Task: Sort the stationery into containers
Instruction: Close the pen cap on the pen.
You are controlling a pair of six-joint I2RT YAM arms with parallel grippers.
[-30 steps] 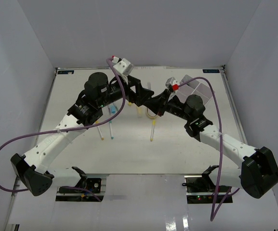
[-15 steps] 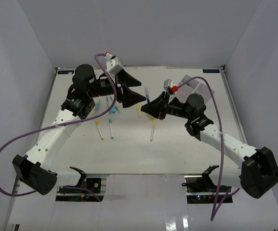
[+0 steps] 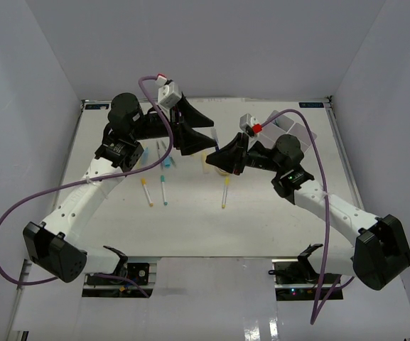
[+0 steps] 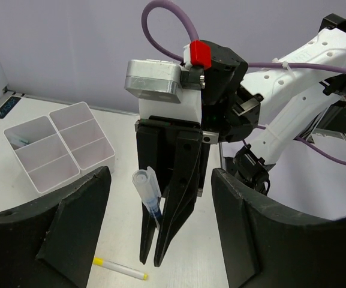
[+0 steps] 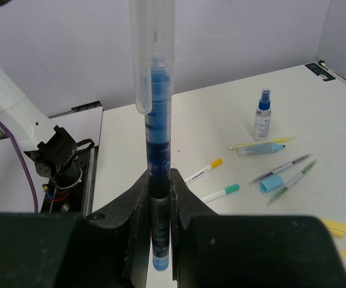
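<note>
I have the blue pen (image 5: 155, 120) clamped in the right gripper (image 5: 159, 198), whose fingers are shut tight on the lower part of the barrel. From the right wrist camera the pen's long axis runs straight out from the jaws, with the clear cap at the free end and the blue ink body showing through it. From the left wrist camera the same pen stands nearly upright over the table (image 3: 190, 220), capped end up and leaning a little to the left.

The pen is in the air above the middle of the table, towards the far side. It is not in the tray (image 4: 59, 177), which sits at the far right. I can see something bluish lying in one of the tray's six compartments, but I cannot tell what it is.

The left gripper (image 3: 213, 132) is spread wide and holds nothing. On its own camera the two black fingers frame the right gripper and the pen, with clear space on both sides, and I see no contact.

On the table lie a yellow-capped pen (image 5: 202, 170), a teal-capped pen (image 5: 219, 192), a pale blue marker (image 5: 262, 147) and a small blue block (image 5: 273, 183). A little spray bottle (image 5: 263, 114) stands upright beyond them.
</note>
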